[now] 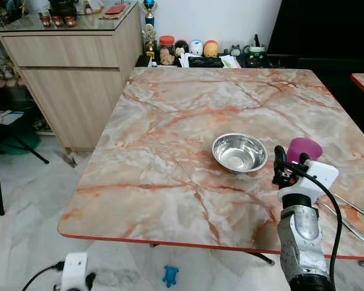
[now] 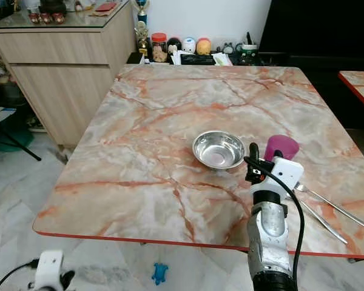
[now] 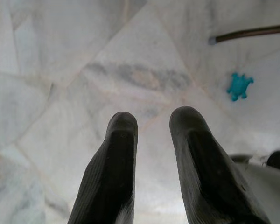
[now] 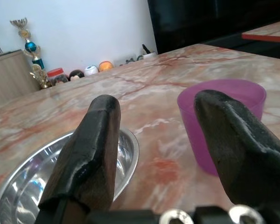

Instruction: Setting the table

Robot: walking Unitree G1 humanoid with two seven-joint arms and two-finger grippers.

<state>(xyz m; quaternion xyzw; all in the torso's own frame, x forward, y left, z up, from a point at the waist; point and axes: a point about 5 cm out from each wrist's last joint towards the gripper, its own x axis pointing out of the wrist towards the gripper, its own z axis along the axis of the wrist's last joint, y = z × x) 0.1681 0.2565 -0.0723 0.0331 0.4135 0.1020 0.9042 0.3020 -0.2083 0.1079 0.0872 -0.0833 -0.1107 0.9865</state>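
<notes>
A pink marble tabletop (image 1: 170, 151) fills the middle; wood cabinet (image 1: 73, 66) upper left. Right gripper (image 4: 154, 140) jaws wide; left gripper (image 3: 151, 154) jaws slightly apart.

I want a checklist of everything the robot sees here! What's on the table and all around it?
Surface: marble-pattern table, red edge.
Job's things: steel bowl; purple cup to its right; two metal utensils near the right edge.
Clutter: blue turtle toy on floor.
Grippers: right gripper open, low over the table, before the cup; left gripper open, hanging over floor.
Cables: black cable on right arm.
Surroundings: wooden cabinet, trophy, jars.
</notes>
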